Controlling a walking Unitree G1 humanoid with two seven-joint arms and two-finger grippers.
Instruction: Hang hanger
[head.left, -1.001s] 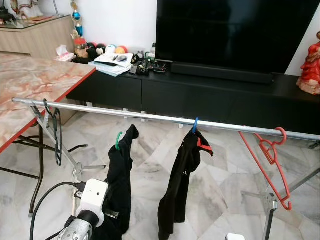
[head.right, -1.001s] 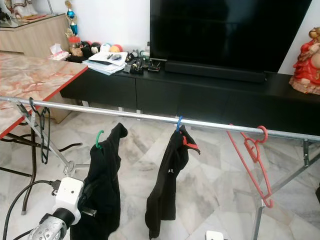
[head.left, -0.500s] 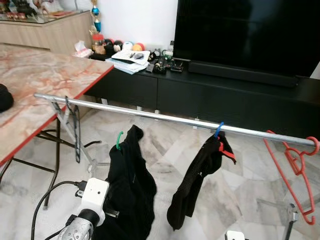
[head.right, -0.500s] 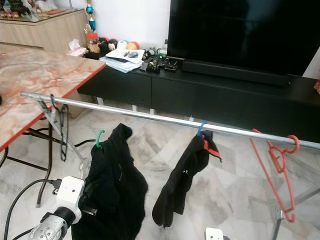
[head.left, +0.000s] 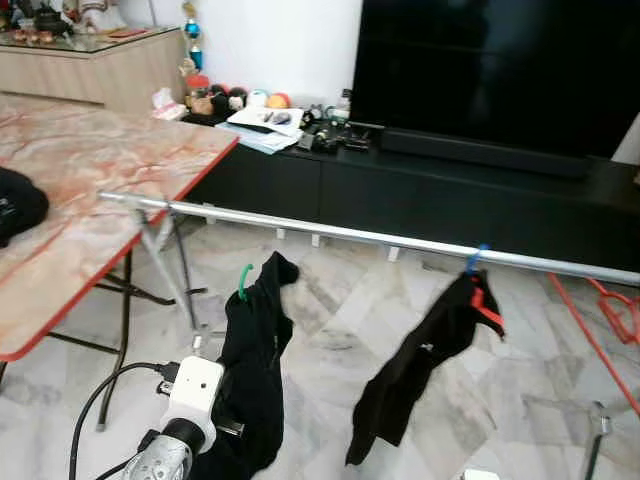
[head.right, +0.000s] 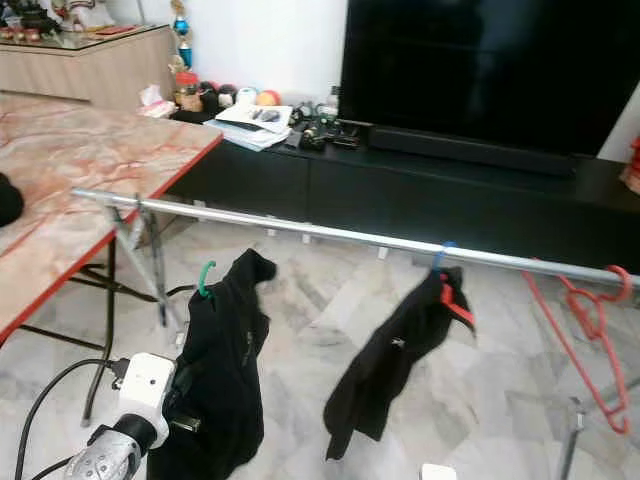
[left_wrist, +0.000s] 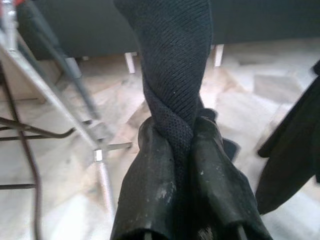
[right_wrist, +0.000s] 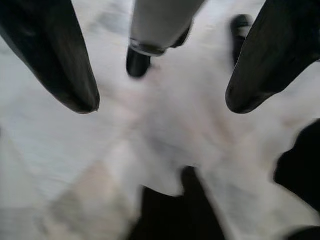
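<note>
Apparently unlabelled, black garment (left_wrist: 175, 65) pinched between left gripper (left_wrist: 182, 145) fingers (left_wrist: 152, 175).

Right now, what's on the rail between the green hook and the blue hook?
Nothing: in the left eye view the rail is bare between the green hook and the blue hook.

Your left arm (head.left: 165, 455) rises from the lower left of the head view, silver forearm and white wrist block pointing up and forward. The left pincer (left_wrist: 182, 150) is clamped tight, both black fingers (left_wrist: 150, 185) pressed together on dark knitted cloth (left_wrist: 172, 65). Your right pincer (right_wrist: 160, 102) hangs low pointing at the floor, fingers (right_wrist: 55, 55) spread wide apart, gripping nothing.
</note>
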